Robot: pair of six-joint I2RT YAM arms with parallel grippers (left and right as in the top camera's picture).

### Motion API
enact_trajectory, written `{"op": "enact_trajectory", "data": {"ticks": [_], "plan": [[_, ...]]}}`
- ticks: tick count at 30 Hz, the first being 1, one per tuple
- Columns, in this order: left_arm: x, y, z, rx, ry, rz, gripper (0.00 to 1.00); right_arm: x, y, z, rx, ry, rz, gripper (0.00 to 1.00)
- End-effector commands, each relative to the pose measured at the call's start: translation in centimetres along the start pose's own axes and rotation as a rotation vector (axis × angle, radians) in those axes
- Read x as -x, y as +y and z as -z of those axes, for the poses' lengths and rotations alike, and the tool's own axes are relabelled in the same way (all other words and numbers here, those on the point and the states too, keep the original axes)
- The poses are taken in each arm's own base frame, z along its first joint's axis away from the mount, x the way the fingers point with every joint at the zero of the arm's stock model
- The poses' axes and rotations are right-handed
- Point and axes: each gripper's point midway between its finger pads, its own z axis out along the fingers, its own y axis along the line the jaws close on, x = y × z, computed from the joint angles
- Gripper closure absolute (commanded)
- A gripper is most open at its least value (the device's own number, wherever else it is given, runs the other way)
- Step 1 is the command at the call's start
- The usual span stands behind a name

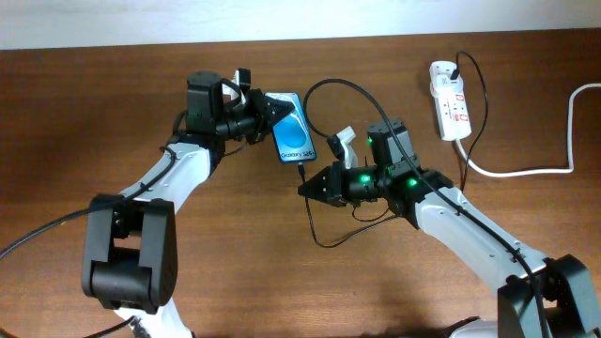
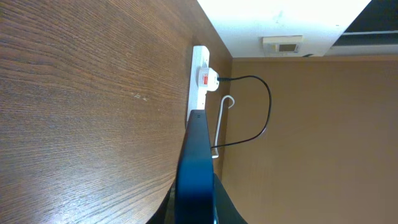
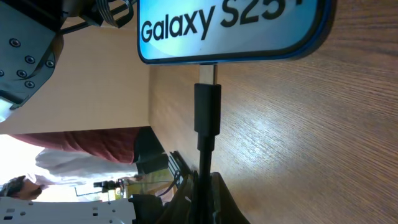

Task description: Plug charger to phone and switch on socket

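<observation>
Phone [image 1: 293, 139]: clamped in your left gripper [image 1: 269, 108]
Charger plug [image 3: 207, 109]: pinched by your right gripper [image 1: 307, 190], tip at Phone's port (metal visible)
Socket [image 1: 449, 101]: well apart

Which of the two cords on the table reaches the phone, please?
The thin black charger cable: its plug tip meets the bottom edge of the phone, while the thick white cord only runs off from the socket.

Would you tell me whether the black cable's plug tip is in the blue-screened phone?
Not fully in: the black plug tip meets the edge of the blue-screened phone, bare metal exposed between them.
</observation>
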Motion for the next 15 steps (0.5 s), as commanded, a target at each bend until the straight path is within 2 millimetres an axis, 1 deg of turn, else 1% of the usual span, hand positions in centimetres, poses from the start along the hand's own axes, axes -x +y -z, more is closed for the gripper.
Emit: {"op": "enact_trajectory", "data": {"ticks": [1, 15], "plan": [[-0.49, -1.9, 0.51, -0.043, 0.021, -0.034, 1.0, 0.78, 0.33, 0.17, 0.004, -0.017, 0.028, 0.96], [-0.5, -1.91, 0.5, -0.043, 0.022, -0.034, 1.0, 0.54, 0.53, -0.22, 0.002, -0.012, 0.031, 0.96]]}}
